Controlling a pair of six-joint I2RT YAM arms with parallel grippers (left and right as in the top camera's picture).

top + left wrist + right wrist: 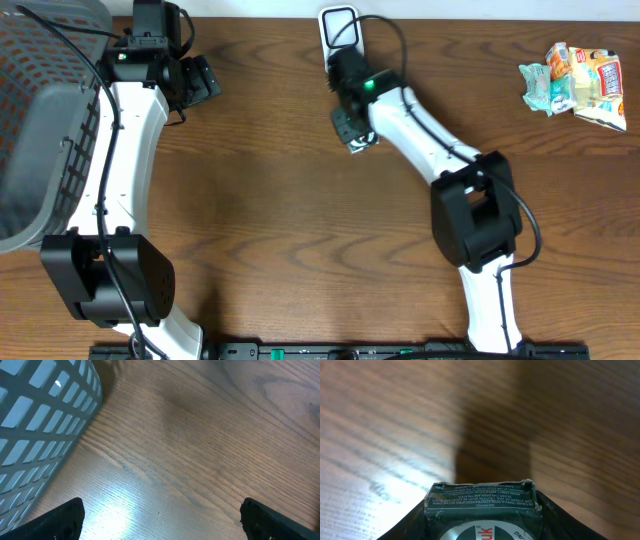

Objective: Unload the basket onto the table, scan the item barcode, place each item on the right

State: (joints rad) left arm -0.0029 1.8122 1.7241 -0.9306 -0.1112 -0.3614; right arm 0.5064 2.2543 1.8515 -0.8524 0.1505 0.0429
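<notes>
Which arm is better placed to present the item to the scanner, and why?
Right, probably. The right gripper grips the green box, close to the white scanner. The left gripper is open and empty, beside the basket.

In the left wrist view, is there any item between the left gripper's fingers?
No, the left gripper stands open over bare wooden table, with the grey basket off to one side.
</notes>
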